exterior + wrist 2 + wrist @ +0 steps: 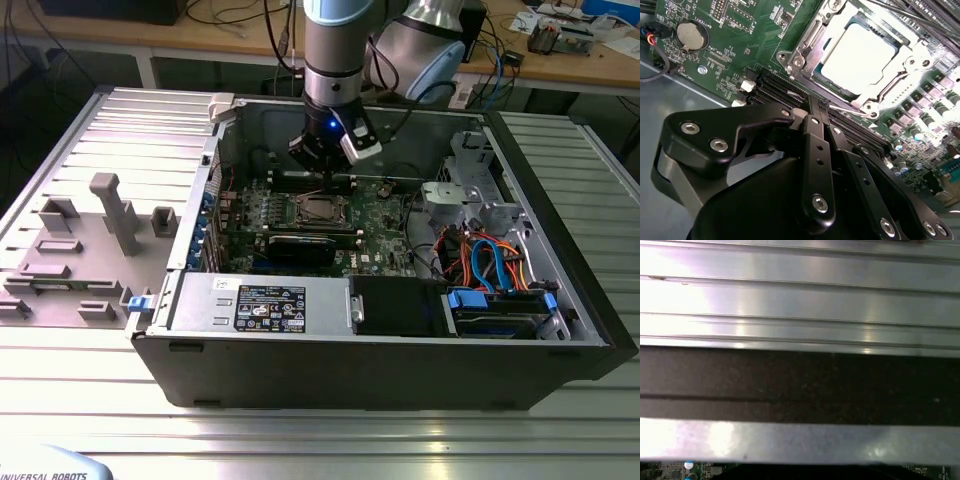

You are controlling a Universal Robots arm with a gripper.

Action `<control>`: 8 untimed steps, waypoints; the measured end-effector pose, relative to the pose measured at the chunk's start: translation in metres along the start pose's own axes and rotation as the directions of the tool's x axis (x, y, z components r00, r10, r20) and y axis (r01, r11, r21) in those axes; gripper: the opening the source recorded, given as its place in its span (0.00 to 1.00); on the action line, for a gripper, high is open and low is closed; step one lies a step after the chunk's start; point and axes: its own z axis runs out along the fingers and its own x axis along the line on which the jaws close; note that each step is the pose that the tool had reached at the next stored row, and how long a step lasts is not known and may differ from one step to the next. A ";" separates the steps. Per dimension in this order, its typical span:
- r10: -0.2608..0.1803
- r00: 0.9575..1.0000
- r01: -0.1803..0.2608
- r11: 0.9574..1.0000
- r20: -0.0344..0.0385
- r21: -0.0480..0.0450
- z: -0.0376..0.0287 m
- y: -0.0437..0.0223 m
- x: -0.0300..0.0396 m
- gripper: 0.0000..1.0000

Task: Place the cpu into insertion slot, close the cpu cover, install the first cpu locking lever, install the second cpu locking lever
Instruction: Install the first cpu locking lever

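The black two-fingered gripper [818, 107] hangs just above the green circuit board, its fingers pressed together with nothing between them. Just beyond its tips lies the small square cpu [860, 55], its silvery top face glaring white, seated in the shiny-rimmed insertion slot [805, 42], framed by the thin silver cpu cover [912, 62].

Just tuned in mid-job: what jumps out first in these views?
The claw sits beside the socket inside the open PC case, its fingers together and empty. The cpu lies bright in the insertion slot, with the cpu cover framing it.
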 end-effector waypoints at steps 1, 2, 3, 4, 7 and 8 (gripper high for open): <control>0.002 1.000 -0.002 1.000 0.000 0.000 0.0006 -0.0001 -0.0005 0.11; 0.004 1.000 -0.004 1.000 0.000 0.000 0.0010 -0.0001 -0.0007 0.11; 0.006 1.000 -0.006 1.000 0.000 0.000 0.0017 -0.0003 -0.0007 0.11; 0.006 1.000 -0.006 1.000 0.000 0.000 0.0023 -0.0004 -0.0009 0.11; 0.007 1.000 -0.007 1.000 0.001 0.000 0.0047 -0.0006 -0.0012 0.11; 0.007 1.000 -0.007 1.000 0.001 0.000 0.0055 -0.0007 -0.0014 0.11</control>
